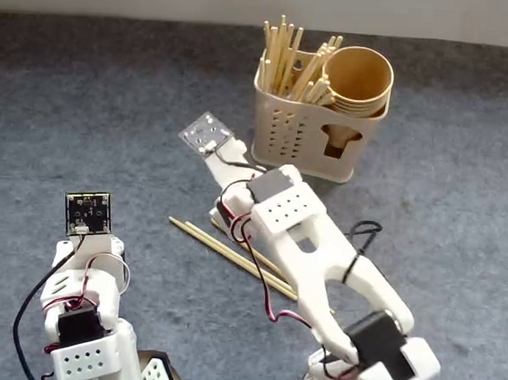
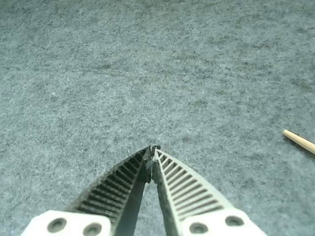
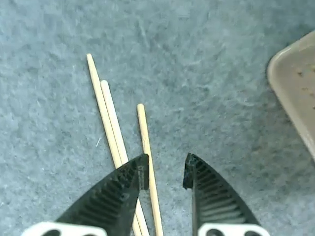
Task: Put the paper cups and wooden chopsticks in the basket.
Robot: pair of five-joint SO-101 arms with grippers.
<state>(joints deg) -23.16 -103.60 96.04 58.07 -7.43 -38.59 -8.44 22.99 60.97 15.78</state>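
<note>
Basket: a pale slotted basket (image 1: 310, 150) stands upright on grey carpet (image 1: 115, 110); one corner of it also shows in the right wrist view (image 3: 295, 83).
Cups: stacked paper cups (image 1: 358, 77) sit in the basket, mouths up, on its side away from the left arm.
Sticks in basket: a bunch of chopsticks (image 1: 284, 53) stands on end beside the cups, long axes near vertical, tops fanning out above the rim.
Loose sticks: loose chopsticks (image 1: 210, 240) lie flat on the carpet in front of the basket, well apart from it. Their long axis runs slantwise across its front, not toward it.
Loose sticks, close: three show (image 3: 110, 123); two lie touching side by side, the third just beside them with its end set back.
In the way: the right arm (image 1: 295, 216) stretches over the loose sticks toward the basket and hides part of the third one.
Right gripper: the right gripper (image 3: 165, 172) hangs over the sticks, jaws partly apart and gripping nothing; the third stick passes under the gap, close to one finger.
Left gripper: the left gripper (image 2: 153, 150) has its tips pressed together and holds nothing.
Left arm: the left arm (image 1: 83, 292) sits farther from the basket than the right one, with one stick end (image 2: 299, 141) off to its gripper's side.
</note>
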